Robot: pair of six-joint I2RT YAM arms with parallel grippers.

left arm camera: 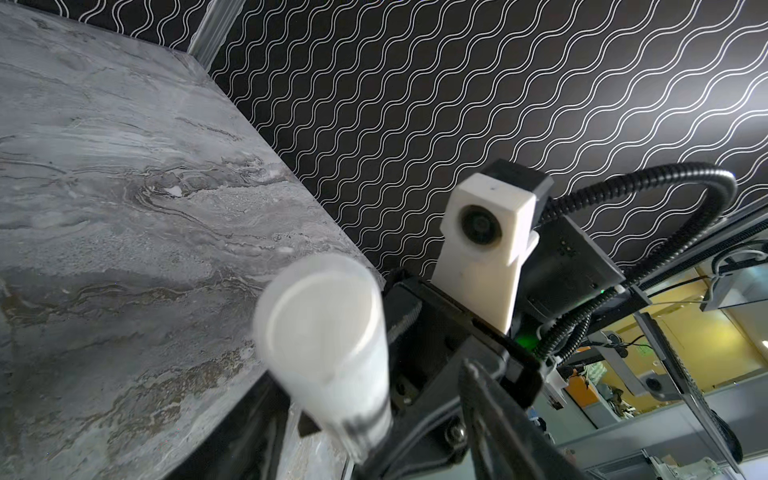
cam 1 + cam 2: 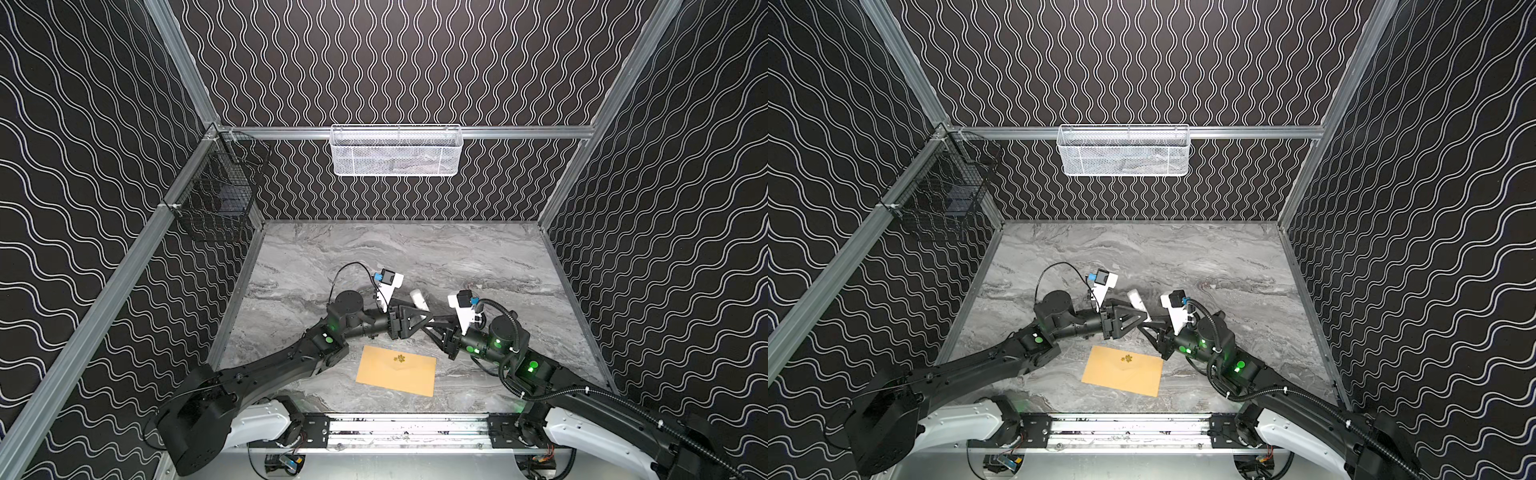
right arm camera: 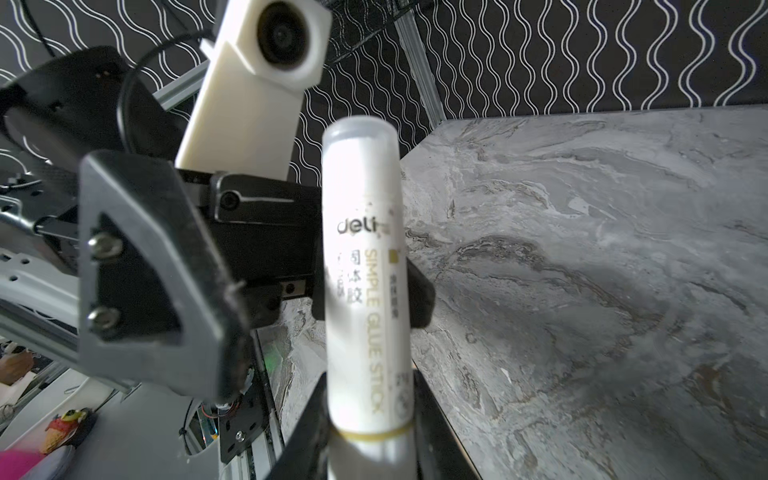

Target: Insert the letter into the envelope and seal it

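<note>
**Ana:** What were the surface and the room like?

**Ben:** The bench (image 2: 415, 257) was a grey marbled slab, boxed in on three sides by black walls (image 2: 395, 62) with white wavy lines, on an aluminium frame. A white mesh basket (image 2: 395, 151) hung from the back rail, and a black wire basket (image 2: 216, 187) from the left rail.

**Ana:** And the envelope?

**Ben:** The tan envelope (image 2: 397, 370) lay flat and slightly skewed near the bench's front edge, between the two arms. Its flap was down and the gold flower mark (image 2: 400, 358) faced up. Nothing touched it in either top view (image 2: 1123, 370).

**Ana:** What about the hands?

**Ben:** They met tip to tip just behind the envelope. The right hand (image 3: 365, 453) pinched the base of a white Deli glue stick (image 3: 363, 291). The left hand (image 3: 370, 299) had a finger on each side of the stick's middle. I could not tell whether they pressed on it.

**Ana:** How much room was there at the edges?

**Ben:** The envelope sat just short of the front rail (image 2: 407, 428), inside the edge. Bare marble ran from behind the hands to the back wall and out to both side frames. The arms themselves crowded the front corners.
</note>
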